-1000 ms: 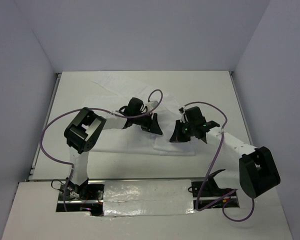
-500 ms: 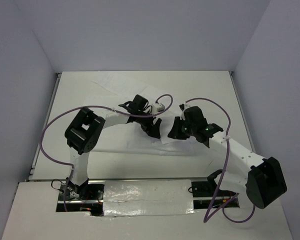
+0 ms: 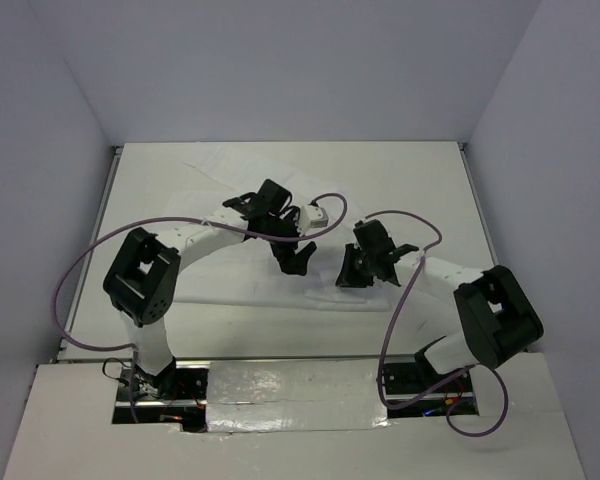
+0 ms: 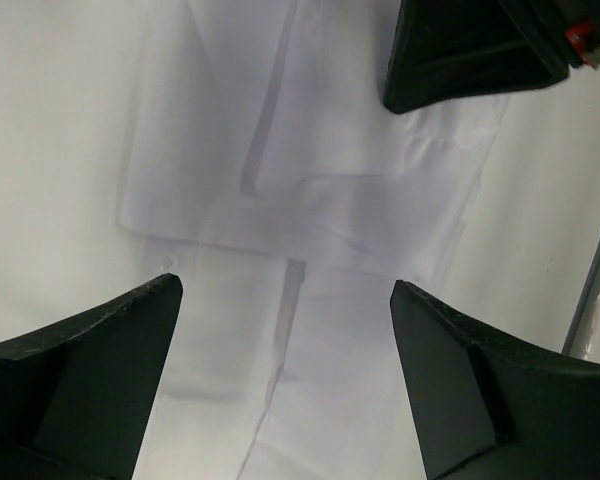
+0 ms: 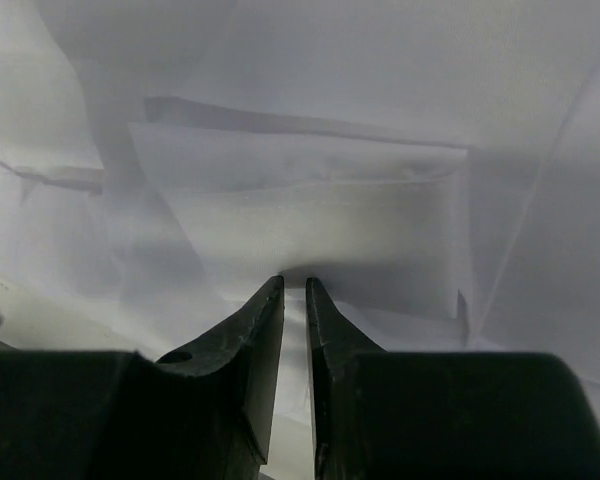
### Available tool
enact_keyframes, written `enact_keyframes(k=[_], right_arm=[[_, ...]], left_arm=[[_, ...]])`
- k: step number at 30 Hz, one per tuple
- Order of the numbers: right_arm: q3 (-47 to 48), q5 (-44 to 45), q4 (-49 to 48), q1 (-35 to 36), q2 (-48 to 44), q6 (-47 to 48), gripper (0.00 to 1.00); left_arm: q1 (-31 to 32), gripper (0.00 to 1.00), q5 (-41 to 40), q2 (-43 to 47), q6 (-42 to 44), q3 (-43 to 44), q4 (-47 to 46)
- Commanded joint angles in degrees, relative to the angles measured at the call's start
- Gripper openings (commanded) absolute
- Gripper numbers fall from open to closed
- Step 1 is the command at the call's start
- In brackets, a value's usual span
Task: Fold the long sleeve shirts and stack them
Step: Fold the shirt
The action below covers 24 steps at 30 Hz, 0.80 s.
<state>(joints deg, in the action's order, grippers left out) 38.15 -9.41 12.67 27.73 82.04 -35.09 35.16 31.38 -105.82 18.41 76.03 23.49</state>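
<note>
The white long sleeve shirt [image 3: 280, 290] lies spread and wrinkled across the middle of the table, one part stretching to the far left. My left gripper [image 3: 298, 262] hovers over its middle with jaws wide open and empty; in the left wrist view [image 4: 285, 288] folded layers of shirt [image 4: 320, 200] lie between the fingers. My right gripper [image 3: 346, 275] sits just to the right, low on the cloth. In the right wrist view it [image 5: 293, 282] is open to a thin slit over the shirt [image 5: 310, 200]. The right gripper's finger also shows in the left wrist view [image 4: 470, 50].
Purple cables [image 3: 80, 290] loop off both arms. Metal rails run along the table's left [image 3: 92, 250] and right [image 3: 483, 225] sides, with grey walls beyond. The table's edge rail shows in the left wrist view [image 4: 592, 290].
The left gripper has moved a little up and left over the shirt. The right arm has swung inward, and its gripper has come down lower over the shirt.
</note>
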Motion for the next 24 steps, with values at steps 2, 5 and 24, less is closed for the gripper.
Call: enact_keyframes(k=[2,5,24], right_arm=[[1.3,2.5,-0.2,-0.1,-4.2,-0.6,0.26],[1.7,4.8,5.3,0.0,-10.6,-0.6,0.41],[-12.3,-0.3,15.5,-15.4,-26.8,-4.0,0.80]], left_arm=[[-1.8,0.99,-4.2,7.4,2.8,2.1,7.9],[-7.3,0.99,-10.0,11.9,-0.6,2.2,12.6],[-58.3,0.92,-19.3,13.6,15.4,-11.3,20.5]])
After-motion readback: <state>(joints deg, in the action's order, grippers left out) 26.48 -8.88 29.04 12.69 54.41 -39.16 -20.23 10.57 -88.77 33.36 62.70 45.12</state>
